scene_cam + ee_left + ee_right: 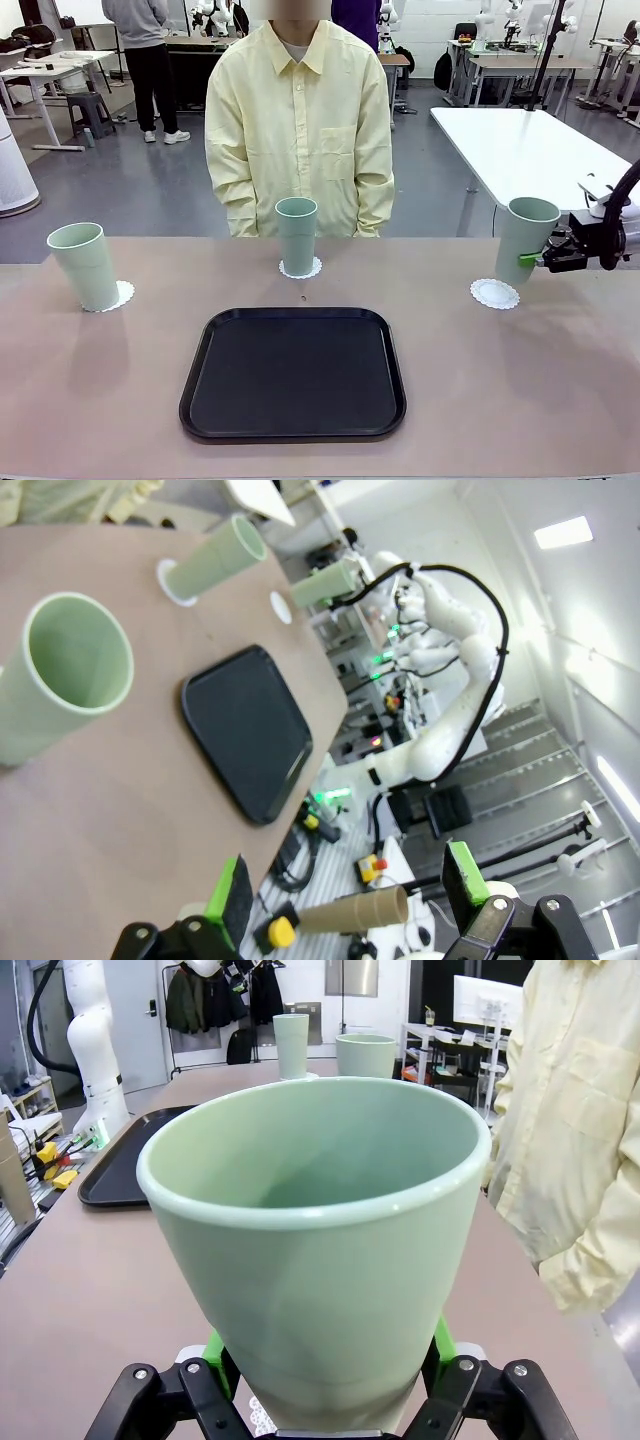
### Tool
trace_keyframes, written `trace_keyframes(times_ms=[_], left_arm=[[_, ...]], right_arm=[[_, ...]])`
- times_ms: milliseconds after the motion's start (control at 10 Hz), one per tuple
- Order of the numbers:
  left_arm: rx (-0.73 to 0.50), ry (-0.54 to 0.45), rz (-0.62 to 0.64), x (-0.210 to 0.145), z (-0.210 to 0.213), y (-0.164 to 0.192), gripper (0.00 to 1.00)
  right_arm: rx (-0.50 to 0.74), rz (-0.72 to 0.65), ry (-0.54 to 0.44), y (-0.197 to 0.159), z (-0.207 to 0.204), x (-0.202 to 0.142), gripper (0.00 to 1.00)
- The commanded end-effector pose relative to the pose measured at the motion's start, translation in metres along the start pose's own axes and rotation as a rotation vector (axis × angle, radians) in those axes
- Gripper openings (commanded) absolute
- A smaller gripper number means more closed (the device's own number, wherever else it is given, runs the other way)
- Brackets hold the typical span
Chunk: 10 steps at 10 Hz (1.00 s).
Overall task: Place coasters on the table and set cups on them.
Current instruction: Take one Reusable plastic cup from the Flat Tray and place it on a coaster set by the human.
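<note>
Cups: two stand on coasters along the desk's (560,400) far edge; right jaws pinch the third cup (525,240) above the last coaster (495,294); left jaws spread.

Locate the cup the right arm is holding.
In the front view, the held cup is at the table's right side, tilted just above the right coaster, in the right gripper.
</note>
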<state>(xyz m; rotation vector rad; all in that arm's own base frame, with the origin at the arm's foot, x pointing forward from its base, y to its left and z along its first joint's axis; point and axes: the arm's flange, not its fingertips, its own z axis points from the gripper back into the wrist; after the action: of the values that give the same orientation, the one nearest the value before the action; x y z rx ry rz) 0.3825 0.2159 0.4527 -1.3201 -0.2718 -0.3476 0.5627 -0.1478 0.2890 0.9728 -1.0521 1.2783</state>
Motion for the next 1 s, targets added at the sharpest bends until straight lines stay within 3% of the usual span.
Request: trace_keyframes(times_ms=[0, 900], left_arm=[[-0.007, -0.009, -0.007, 0.001, 0.001, -0.002, 1.00], [-0.007, -0.009, -0.007, 0.001, 0.001, -0.002, 1.00]], right_arm=[[0.029, 0.027, 0.015, 0.006, -0.006, 0.004, 0.83], [0.077, -0.011, -0.011, -0.003, -0.030, -0.024, 0.83]])
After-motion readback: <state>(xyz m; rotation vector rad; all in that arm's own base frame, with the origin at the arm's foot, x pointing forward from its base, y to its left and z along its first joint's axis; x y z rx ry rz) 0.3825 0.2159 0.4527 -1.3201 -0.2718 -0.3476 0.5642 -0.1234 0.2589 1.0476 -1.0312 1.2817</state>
